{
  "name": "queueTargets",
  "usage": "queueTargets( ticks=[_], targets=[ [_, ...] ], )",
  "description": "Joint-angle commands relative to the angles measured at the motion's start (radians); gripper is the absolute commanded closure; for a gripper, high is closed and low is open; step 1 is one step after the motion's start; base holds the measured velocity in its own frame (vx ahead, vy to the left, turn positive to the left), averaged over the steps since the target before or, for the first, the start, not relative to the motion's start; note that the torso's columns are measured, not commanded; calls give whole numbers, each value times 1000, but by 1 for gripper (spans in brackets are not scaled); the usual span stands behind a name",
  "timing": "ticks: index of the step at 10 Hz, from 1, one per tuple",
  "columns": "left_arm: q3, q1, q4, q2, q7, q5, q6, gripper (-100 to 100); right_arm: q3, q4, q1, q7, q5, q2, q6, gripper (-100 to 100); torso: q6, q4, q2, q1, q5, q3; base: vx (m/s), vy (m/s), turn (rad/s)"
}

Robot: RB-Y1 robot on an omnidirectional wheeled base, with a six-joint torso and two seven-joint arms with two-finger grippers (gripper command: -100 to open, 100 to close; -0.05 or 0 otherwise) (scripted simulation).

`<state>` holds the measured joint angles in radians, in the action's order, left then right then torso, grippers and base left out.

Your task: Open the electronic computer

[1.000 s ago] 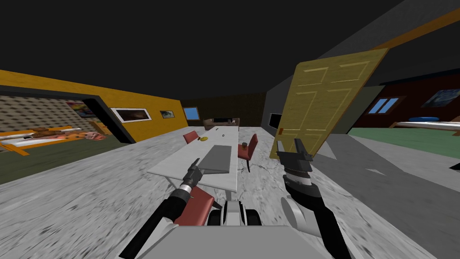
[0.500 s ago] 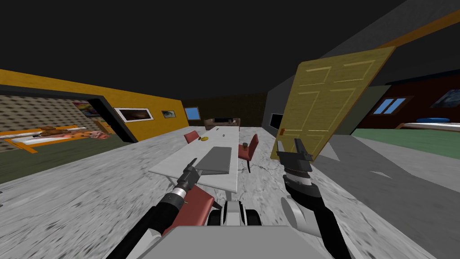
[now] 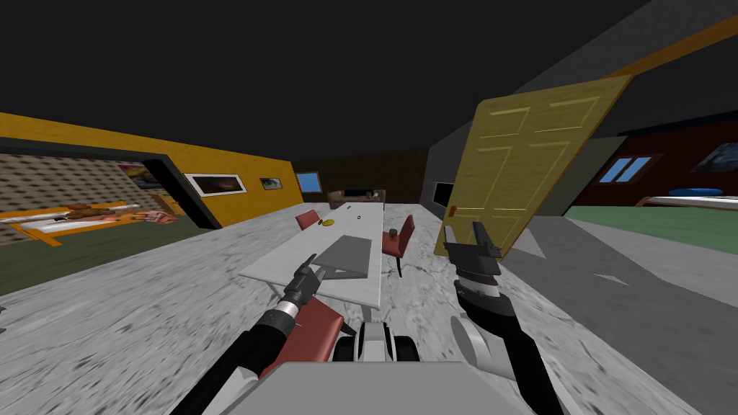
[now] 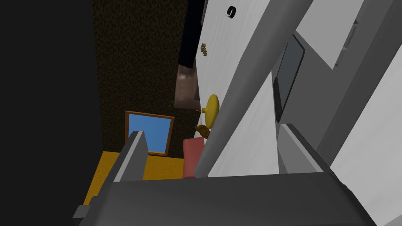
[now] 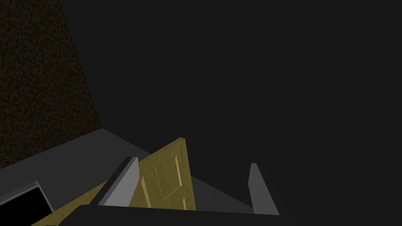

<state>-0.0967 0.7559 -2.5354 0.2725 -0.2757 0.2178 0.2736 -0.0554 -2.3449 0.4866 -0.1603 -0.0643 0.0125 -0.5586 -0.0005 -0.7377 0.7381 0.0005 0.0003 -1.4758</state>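
A flat grey computer [image 3: 346,256] lies on the long white table [image 3: 285,263] in front of me, its lid raised a little at the near edge. My left gripper [image 3: 311,261] is at that near edge. In the left wrist view the grey lid [image 4: 251,74] runs slantwise between the open fingers [image 4: 131,161], with the dark screen [image 4: 288,78] showing under it. My left gripper [image 4: 213,131] straddles the lid's edge without pressing it. My right gripper [image 3: 463,229] is held up to the right of the table, open and empty [image 5: 192,161].
A red chair [image 3: 313,328] stands between me and the table; two more red chairs [image 3: 400,234] [image 3: 308,218] flank it. A yellow dish [image 3: 327,222] and a dark cup [image 3: 393,232] sit farther along the table. A yellow door [image 3: 526,166] stands open at the right.
The computer's lid has come up slightly at its near edge, where it lay flat before. My left gripper has shifted a little along that edge. The right arm has stayed still.
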Motion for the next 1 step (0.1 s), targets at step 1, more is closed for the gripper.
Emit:
queueTargets(
  ticks=[1],
  targets=[
    [0, 0, 0, 0, 0, 0, 0, 0, 0, 0, 0, 0, 0, 0, 0, 0, 0, 0, 0, 0, 0, 0, 0, 0, 0]
  ],
)
